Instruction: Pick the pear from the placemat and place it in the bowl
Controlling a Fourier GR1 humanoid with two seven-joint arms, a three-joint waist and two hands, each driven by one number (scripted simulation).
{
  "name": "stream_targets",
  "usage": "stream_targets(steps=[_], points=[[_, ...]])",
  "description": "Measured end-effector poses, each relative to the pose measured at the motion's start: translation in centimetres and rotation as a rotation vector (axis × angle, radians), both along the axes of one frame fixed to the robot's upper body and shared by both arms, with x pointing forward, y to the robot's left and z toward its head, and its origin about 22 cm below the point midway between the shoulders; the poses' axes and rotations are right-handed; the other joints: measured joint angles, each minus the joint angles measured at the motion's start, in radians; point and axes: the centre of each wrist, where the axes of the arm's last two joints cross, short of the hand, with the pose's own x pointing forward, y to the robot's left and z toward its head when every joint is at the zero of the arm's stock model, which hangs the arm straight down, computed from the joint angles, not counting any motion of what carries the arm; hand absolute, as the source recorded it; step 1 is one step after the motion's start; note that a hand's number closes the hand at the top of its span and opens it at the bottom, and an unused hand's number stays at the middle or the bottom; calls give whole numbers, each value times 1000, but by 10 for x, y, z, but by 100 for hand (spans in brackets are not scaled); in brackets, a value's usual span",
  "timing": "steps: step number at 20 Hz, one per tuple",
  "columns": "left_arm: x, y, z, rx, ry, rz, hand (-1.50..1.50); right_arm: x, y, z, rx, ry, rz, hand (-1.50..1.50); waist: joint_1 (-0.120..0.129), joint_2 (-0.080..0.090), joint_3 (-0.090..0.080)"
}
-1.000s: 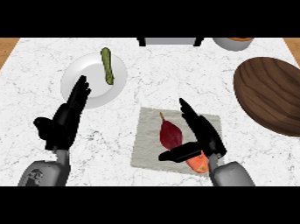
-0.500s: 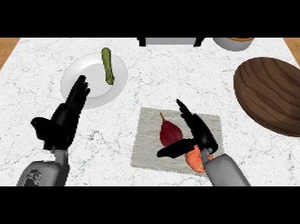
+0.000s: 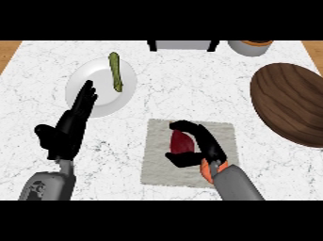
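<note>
Dark red pear (image 3: 183, 141) lying on the placemat (image 3: 223, 136), now being enclosed by the right hand (image 3: 202, 146), fingers curling round it where they were straight a moment ago: grasp forming, lift pending. Left hand (image 3: 68, 129) resting open. Wooden board (image 3: 299, 106) holding nothing; plate (image 3: 94, 89) carrying a green vegetable (image 3: 115, 77).

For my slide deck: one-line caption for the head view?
Right hand curls around the dark red pear on the placemat; wooden board lies at right.
</note>
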Motion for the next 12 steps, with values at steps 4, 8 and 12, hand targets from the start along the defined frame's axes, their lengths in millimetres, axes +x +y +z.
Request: stream_targets(steps=[4, 8, 12], points=[[-3, 0, 0, 0, -1, 3, 0, -5, 5, -7, -24, -65, 62, 150, -1, -2, 0], [-5, -3, 0, 2, 4, -4, 0, -9, 4, -3, -25, -88, 72, 150, -2, 2, 3], [-7, 0, 1, 1, 12, 12, 0, -17, -30, 7, -87, -175, 3, 150, -9, 5, 6]])
